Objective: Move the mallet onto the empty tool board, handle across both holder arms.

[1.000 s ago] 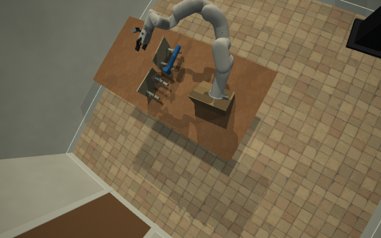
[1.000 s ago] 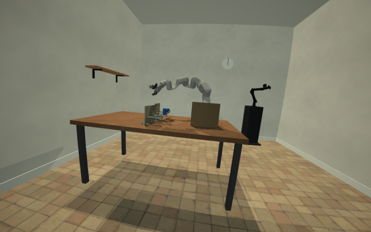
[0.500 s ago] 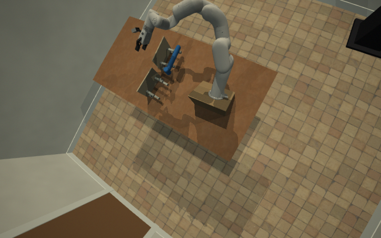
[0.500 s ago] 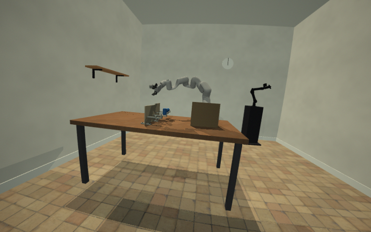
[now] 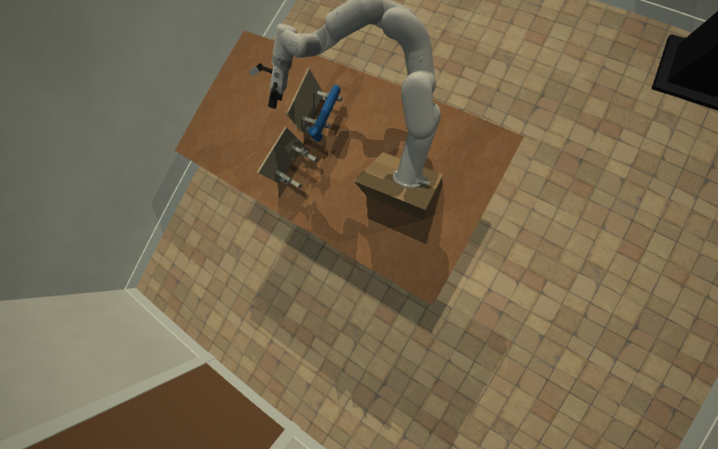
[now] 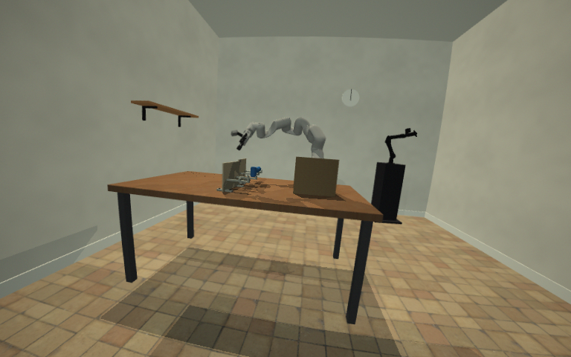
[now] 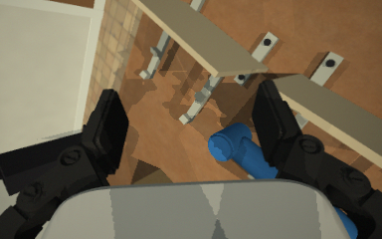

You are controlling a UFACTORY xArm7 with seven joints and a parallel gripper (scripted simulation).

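Observation:
The blue mallet (image 5: 323,112) lies across the two arms of the far tool board (image 5: 304,94), with its head (image 5: 316,132) towards the other board. The empty tool board (image 5: 278,153) stands beside it, with two bare arms (image 5: 296,166). My gripper (image 5: 273,99) is open and empty. It hangs well above the table, on the back side of the mallet's board. In the wrist view the open fingers frame the mallet head (image 7: 231,141); the right finger hides part of the handle. The empty board (image 7: 199,35) and the mallet's board (image 7: 328,110) show from above. The mallet also shows in the side view (image 6: 255,170), below my gripper (image 6: 239,146).
The arm's base stands on a brown box (image 5: 399,185) on the table. The table's far edge and a wall lie close behind the gripper. A black stand with another arm (image 6: 389,185) stands off the table at the right.

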